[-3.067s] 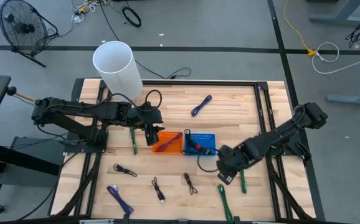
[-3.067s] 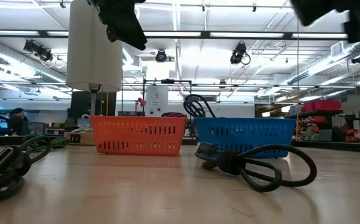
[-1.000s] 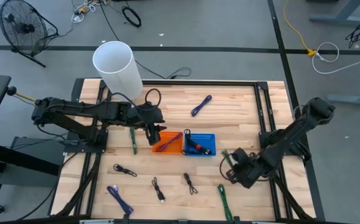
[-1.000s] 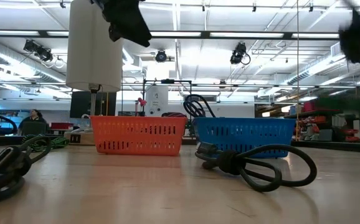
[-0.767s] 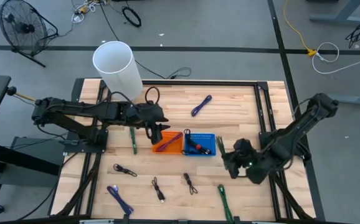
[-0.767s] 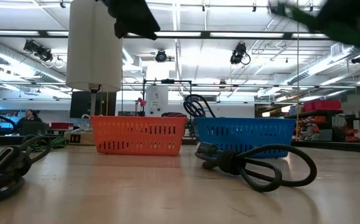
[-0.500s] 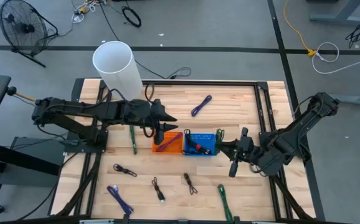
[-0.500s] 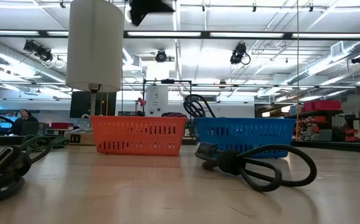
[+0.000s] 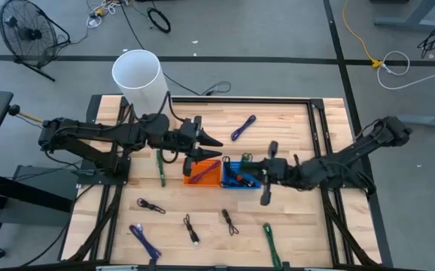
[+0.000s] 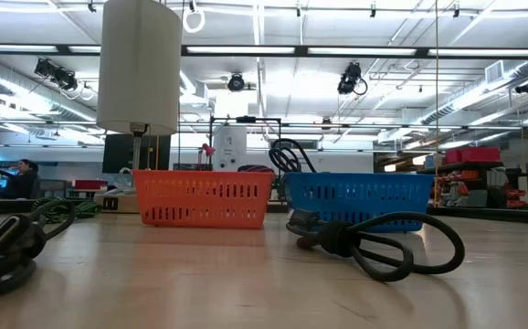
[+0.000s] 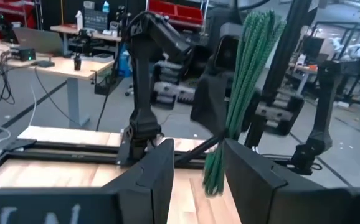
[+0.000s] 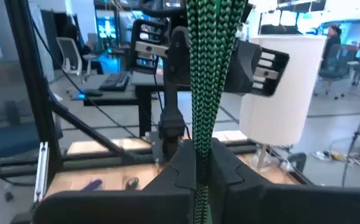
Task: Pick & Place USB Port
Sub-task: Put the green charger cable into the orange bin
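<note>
My right gripper [image 9: 263, 173] is shut on a green braided cable [image 12: 202, 93] and holds it in the air over the right part of the blue basket [image 9: 241, 174]. The cable also shows in the left wrist view [image 11: 242, 81], hanging upright. My left gripper [image 9: 205, 143] is open and empty above the orange basket [image 9: 202, 172], pointing right toward the right gripper. The blue basket holds a black and red cable; the orange basket holds a purple one. Both baskets show in the low view, orange [image 10: 202, 197] and blue [image 10: 359, 195]; neither gripper shows there.
A tall white cylinder [image 9: 141, 75] stands at the back left. Loose cables lie on the table: purple [image 9: 242, 126], green [image 9: 160, 167], black [image 9: 150, 205], [image 9: 229, 220], another green [image 9: 270, 239]. A black coiled cable [image 10: 374, 239] lies in front of the blue basket.
My right gripper has lifted the green cable from the front right of the table and swung left to the blue basket. My left gripper has risen and turned to point right.
</note>
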You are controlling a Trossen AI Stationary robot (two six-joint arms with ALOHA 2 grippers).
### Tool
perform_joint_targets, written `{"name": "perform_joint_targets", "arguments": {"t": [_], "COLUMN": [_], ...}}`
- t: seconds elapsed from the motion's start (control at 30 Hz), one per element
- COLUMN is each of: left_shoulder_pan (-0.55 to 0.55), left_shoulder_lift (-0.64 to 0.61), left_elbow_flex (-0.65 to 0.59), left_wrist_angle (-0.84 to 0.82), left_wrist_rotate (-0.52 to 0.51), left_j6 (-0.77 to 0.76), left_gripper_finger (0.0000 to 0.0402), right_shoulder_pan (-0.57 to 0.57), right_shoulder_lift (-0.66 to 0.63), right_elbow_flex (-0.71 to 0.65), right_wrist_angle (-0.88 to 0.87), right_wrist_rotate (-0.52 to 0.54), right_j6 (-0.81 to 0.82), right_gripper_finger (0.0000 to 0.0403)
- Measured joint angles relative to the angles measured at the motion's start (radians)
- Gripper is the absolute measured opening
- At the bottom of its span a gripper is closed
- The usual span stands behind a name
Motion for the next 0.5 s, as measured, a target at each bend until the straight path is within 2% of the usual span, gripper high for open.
{"name": "perform_joint_targets", "arguments": {"t": [0.17,0.5], "left_shoulder_pan": [0.0,0.0], "left_shoulder_lift": [0.0,0.011], "left_elbow_flex": [0.0,0.0], "left_wrist_angle": [0.002,0.008], "left_wrist_rotate": [0.0,-0.018], "left_j6": [0.046,0.14], "left_gripper_finger": [0.0142,0.0142], "right_shoulder_pan": [-0.084,-0.227], "right_shoulder_lift": [0.036,0.101], "right_elbow_flex": [0.0,0.0], "right_wrist_angle": [0.063,0.13], "right_wrist_rotate": [-0.062,-0.272], "right_j6": [-0.032,-0.008], "right_gripper_finger": [0.0006,0.0006]}}
